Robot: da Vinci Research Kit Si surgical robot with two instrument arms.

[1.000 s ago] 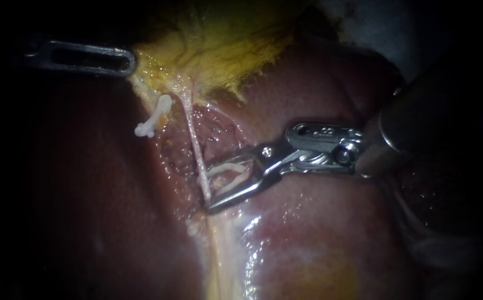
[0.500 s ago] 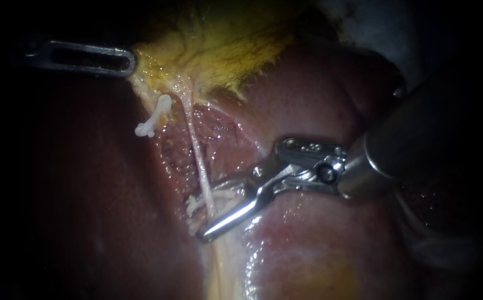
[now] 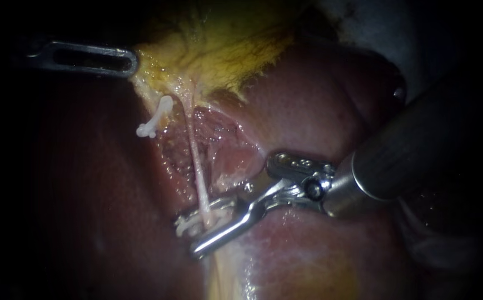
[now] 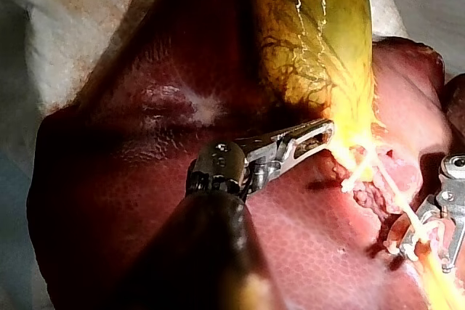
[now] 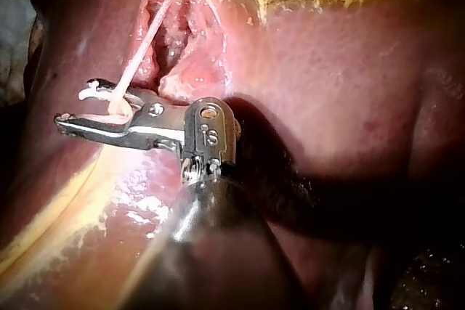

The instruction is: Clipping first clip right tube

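While its spread jaws cradle the clip (image 3: 188, 222) astride the right tube (image 3: 194, 161), the right instrument (image 3: 187, 237) should squeeze squarely and fully.

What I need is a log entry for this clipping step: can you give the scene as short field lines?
left instrument: jaws shut on the gallbladder edge
right instrument: jaws apart, carrying the held clip, astride the right tube
right tube: thin, pale, straight, runs from the gallbladder down between those jaws
held clip: white, in the jaws, not yet closed
other clip: white, left of the right tube, below the gallbladder edge
liver: lies under and around the tube
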